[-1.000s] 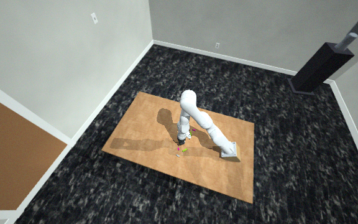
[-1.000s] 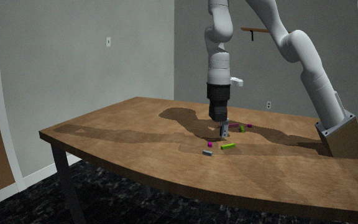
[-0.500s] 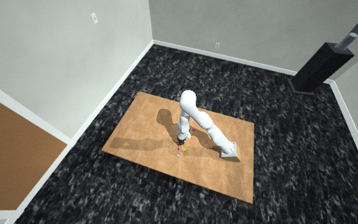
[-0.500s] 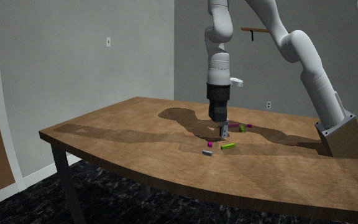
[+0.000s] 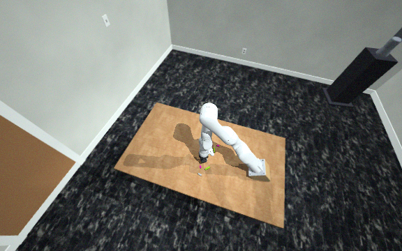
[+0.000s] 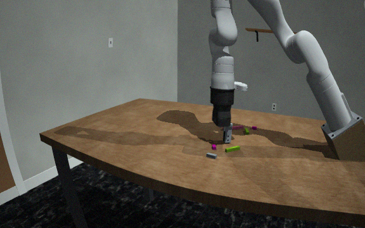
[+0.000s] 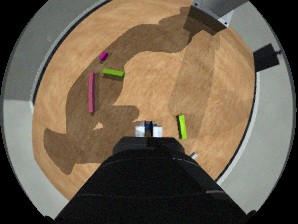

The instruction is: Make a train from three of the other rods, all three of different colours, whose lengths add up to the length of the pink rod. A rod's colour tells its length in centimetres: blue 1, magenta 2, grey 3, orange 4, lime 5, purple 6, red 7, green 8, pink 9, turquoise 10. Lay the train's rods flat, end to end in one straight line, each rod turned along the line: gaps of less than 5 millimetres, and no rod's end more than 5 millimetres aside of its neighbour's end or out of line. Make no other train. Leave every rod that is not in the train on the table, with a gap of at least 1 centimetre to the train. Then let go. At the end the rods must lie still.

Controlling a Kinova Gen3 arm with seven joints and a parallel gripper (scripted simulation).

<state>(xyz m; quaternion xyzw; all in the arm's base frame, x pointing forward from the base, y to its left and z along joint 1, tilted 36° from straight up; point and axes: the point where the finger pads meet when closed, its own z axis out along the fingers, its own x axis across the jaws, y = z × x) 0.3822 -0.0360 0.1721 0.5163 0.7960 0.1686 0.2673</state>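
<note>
My gripper [image 6: 227, 137] points straight down, low over the middle of the table, and is shut on a small blue rod [image 7: 148, 125] that shows between the fingertips in the wrist view. Just in front of it lie a short magenta rod [image 6: 213, 146], a lime rod [image 6: 232, 149] and a grey rod [image 6: 211, 155], each apart from the others. Behind the gripper lie the long pink rod [image 6: 237, 127], a second lime-green rod [image 6: 246, 130] and another short magenta rod [image 6: 254, 128]. The wrist view shows the pink rod [image 7: 91, 92] and the lime rod [image 7: 181, 125].
The arm's base [image 6: 347, 139] stands on the table's right side. The table's front edge [image 6: 201, 193] runs well below the grey rod. Only some rods lie in the arm's shadow near the table's middle.
</note>
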